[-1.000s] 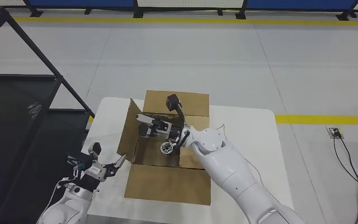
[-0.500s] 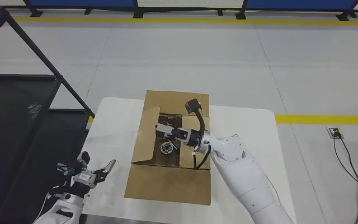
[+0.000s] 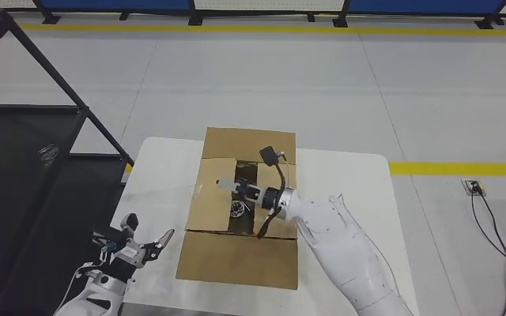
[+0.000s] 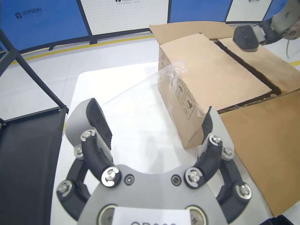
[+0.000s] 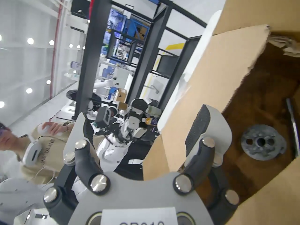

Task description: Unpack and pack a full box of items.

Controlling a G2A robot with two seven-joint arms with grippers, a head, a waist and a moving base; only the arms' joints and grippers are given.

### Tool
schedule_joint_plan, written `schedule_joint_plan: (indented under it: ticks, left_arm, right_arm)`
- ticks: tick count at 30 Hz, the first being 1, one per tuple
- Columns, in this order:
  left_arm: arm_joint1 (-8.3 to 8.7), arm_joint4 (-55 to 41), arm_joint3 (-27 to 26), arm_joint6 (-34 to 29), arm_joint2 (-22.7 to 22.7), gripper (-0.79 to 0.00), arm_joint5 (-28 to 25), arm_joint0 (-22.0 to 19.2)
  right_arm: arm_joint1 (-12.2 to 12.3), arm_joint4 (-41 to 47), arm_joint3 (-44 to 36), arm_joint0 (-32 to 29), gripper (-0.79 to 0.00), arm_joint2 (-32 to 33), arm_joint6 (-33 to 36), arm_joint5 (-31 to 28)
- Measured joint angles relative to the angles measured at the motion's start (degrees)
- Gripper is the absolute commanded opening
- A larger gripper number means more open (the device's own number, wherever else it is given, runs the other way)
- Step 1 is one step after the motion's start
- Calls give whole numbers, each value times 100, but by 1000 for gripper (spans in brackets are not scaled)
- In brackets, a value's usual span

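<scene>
The jaws of the right gripper (image 5: pixel 145 115) are spread wide and grasp nothing. It hangs over the box (image 3: pixel 237 150), above the edge of the left flap (image 4: pixel 211 76), which lies folded down over the opening. In the dark gap beside this flap a grey round part (image 5: pixel 263 145) lies on the box bottom.

The left gripper (image 4: pixel 152 118) has its jaws released too, empty, above the table (image 3: pixel 158 174) near the box's near-left corner. A clear tape strip (image 4: pixel 173 71) sticks out from the box's left side.

I see a white tabletop (image 3: pixel 348 182) carrying one cardboard box (image 3: pixel 237 261), flaps partly open, with clear film (image 4: pixel 173 71) clinging to its left side.
</scene>
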Motion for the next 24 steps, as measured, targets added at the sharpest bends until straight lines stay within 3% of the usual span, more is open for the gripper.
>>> schedule_joint_plan:
  ticks: [12,24]
  left_arm:
    - [-4,122,-72,199,15,0,-183,133]
    - [-9,212,-75,178,83,0,-276,102]
  right_arm:
    - [-260,-532,953,579,0,-628,-1004,386]
    - [-274,-596,1059,642,0,-465,-1334,376]
